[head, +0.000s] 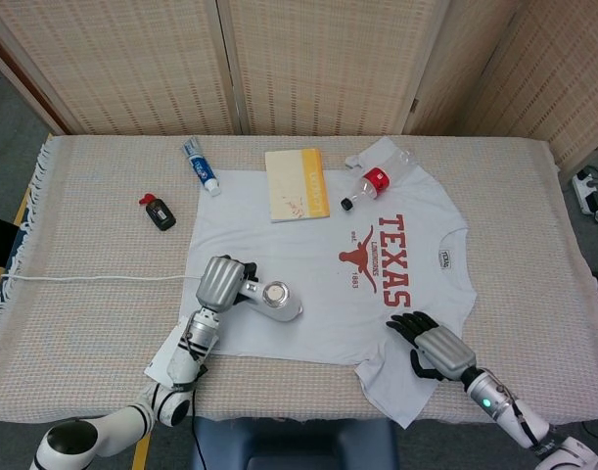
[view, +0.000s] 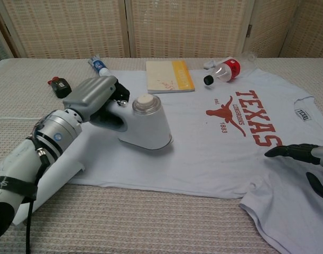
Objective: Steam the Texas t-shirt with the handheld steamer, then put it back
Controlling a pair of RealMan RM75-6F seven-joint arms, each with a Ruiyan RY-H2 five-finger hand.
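A white Texas t-shirt [head: 328, 264] [view: 203, 143] with a red longhorn print lies flat on the woven table cover. My left hand [head: 220, 281] [view: 95, 95] grips the handle of the white handheld steamer [head: 276, 299] [view: 146, 126], whose base is just above the shirt's lower left part. Its white cord [head: 93, 278] trails left off the table. My right hand [head: 431, 343] [view: 304, 156] rests on the shirt's lower right corner near the sleeve, fingers spread, holding nothing.
Along the shirt's far edge lie a toothpaste tube [head: 201, 164], a yellow-edged book [head: 297, 183] and a red-labelled plastic bottle [head: 375, 178]. A small black-and-red object [head: 158, 211] sits left of the shirt. A white card [view: 61, 174] lies partly under my left arm.
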